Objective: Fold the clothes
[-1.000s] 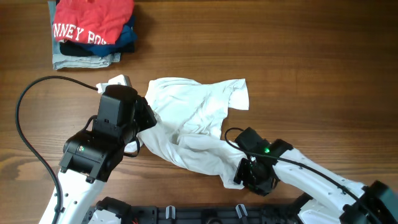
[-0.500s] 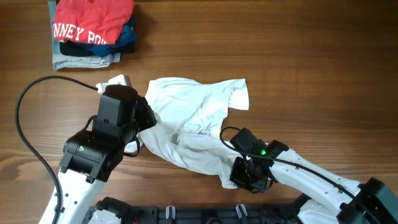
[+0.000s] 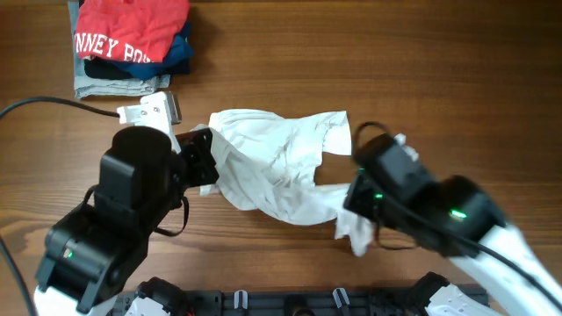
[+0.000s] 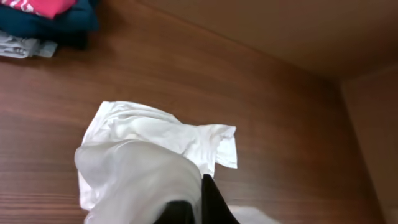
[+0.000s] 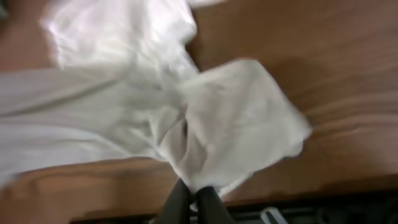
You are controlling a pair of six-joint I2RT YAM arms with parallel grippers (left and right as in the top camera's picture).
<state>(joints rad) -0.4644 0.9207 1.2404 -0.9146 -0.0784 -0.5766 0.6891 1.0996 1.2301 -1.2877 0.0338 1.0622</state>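
Shirt (image 3: pixel 272 167) held at both ends, mid-table (image 3: pixel 457 79), below the stack (image 3: pixel 132 44) of folded clothes.
The right wrist view is smeared by motion. From overhead the arms hide both grip points, and in the left wrist view cloth drapes over the left gripper (image 4: pixel 196 208). Its dark fingers sit close together with fabric bunched at them, pinching the shirt's left end. The right gripper (image 5: pixel 193 200) is clamped tight on a hanging corner. Against a second ago, both arms loom larger, the right one has moved up the table, and the shirt's lower right end has moved with it.
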